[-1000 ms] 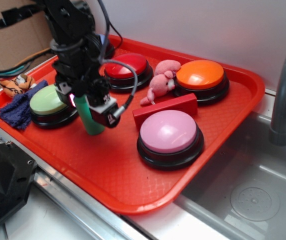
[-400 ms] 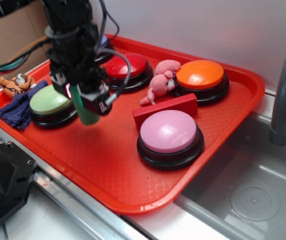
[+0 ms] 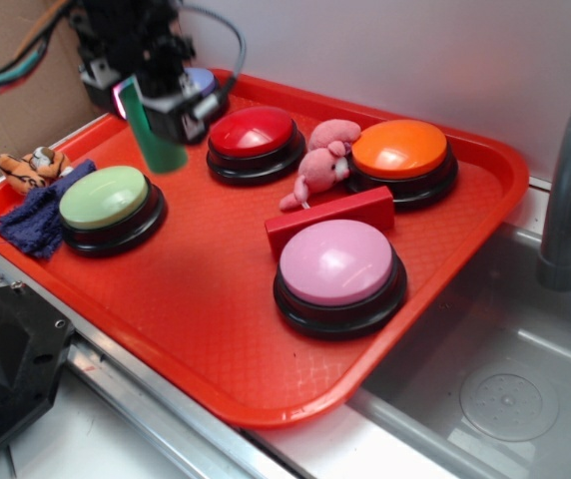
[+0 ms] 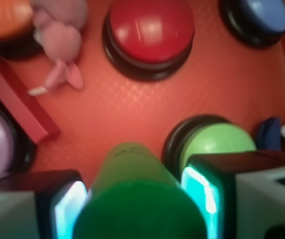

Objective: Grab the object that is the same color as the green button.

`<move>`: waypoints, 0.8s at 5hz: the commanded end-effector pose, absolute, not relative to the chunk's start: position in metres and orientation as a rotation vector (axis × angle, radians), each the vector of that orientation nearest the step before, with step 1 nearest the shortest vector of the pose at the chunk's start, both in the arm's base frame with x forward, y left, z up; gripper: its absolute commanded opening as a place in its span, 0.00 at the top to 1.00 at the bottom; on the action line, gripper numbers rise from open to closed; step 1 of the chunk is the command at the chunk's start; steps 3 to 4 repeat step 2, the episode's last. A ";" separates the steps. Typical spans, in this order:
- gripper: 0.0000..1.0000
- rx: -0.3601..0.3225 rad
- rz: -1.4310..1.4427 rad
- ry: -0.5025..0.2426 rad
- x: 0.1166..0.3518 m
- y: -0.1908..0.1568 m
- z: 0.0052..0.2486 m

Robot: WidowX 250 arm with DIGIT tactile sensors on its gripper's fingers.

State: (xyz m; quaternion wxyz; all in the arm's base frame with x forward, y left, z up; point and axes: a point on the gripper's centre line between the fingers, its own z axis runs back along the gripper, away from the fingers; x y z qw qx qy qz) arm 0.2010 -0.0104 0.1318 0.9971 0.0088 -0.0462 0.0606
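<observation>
Gripper [image 3: 151,95] up at the back-left of the red tray [image 3: 216,329], clenched on the green cylinder block [image 3: 154,132], which hangs clear of the tray surface, tilted. From the wrist camera the block [image 4: 132,199] sits squeezed between both glowing pads [image 4: 68,209]. Below it sits the pale-green button [image 3: 104,197], with a red button [image 3: 253,132] just beside.

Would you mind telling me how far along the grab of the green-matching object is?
Essentially done: the claw is shut on the solid green cylinder block, held in the air well above the red plastic tray, beyond the pale-green domed button. Nothing visibly remains except holding it.
</observation>
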 end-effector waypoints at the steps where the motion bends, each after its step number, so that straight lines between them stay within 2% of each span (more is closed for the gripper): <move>1: 1.00 0.052 0.088 -0.184 0.229 0.010 0.202; 4: 1.00 0.053 0.129 -0.171 0.233 0.016 0.195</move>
